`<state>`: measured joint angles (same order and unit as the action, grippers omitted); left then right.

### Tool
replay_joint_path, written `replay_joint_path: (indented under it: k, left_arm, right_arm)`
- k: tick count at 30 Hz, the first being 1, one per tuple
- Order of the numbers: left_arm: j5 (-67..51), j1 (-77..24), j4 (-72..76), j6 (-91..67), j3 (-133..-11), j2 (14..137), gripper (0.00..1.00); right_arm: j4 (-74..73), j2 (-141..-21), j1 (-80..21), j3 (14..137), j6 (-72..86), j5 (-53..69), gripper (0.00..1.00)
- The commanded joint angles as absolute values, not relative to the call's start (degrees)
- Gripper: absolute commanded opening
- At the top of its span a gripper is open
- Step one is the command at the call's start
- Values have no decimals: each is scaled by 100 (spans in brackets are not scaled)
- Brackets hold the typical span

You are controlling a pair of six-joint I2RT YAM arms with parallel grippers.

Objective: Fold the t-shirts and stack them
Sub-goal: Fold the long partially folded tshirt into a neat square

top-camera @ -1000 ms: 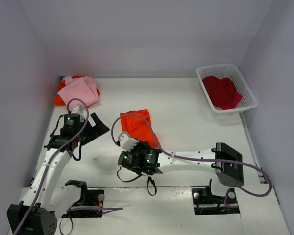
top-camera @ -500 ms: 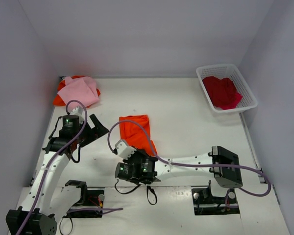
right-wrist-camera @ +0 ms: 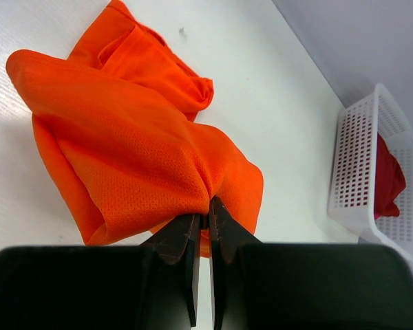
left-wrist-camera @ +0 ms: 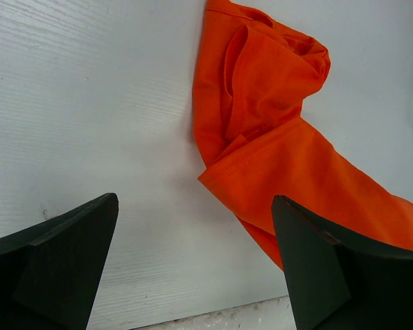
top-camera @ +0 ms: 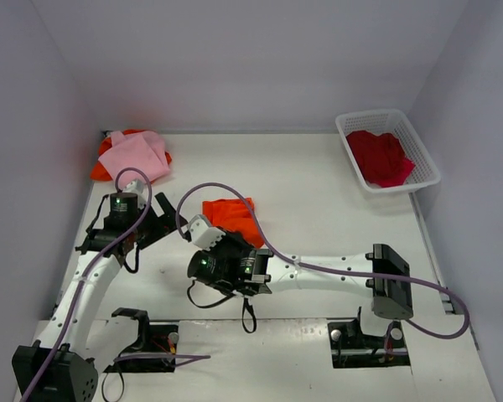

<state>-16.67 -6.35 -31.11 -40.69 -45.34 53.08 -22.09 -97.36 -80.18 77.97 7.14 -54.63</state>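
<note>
An orange t-shirt (top-camera: 231, 213) lies bunched in the middle of the table; it also shows in the right wrist view (right-wrist-camera: 124, 144) and the left wrist view (left-wrist-camera: 275, 130). My right gripper (right-wrist-camera: 206, 210) is shut on a pinch of its fabric and holds that edge up; in the top view it (top-camera: 226, 239) sits at the shirt's near end. My left gripper (top-camera: 163, 219) is open and empty, just left of the shirt; in its own view (left-wrist-camera: 193, 268) the jaws stand wide apart over bare table. A pink shirt (top-camera: 134, 155) lies on another orange one (top-camera: 105, 170) at the back left.
A white basket (top-camera: 419, 146) at the back right holds a red shirt (top-camera: 379, 157), also in the right wrist view (right-wrist-camera: 361, 172). Grey walls close the table on three sides. The right arm's purple cable (top-camera: 318, 270) runs along its forearm.
My right gripper has moved left and away from me with the orange shirt in it, bunching the cloth shorter. The left gripper has barely moved.
</note>
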Motion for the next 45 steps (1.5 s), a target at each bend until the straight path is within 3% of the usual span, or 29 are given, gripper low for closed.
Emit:
replay_joint_path:
  k: [1,29,45]
  left_arm:
    - [-1644,-598,-2848,-4025,-4869,5352,88]
    - [-1556,-598,-2567,-4043,-4702,5695,88]
    - [-1521,-598,-2452,-4025,-4649,5845,88]
  right_arm:
    - [-1855,-9633,-7858,8138,195,-5670,0]
    - [-53,-10239,-6461,7901,-1318,-2691,0]
    - [624,-10714,-5783,8226,-1652,-1820,0]
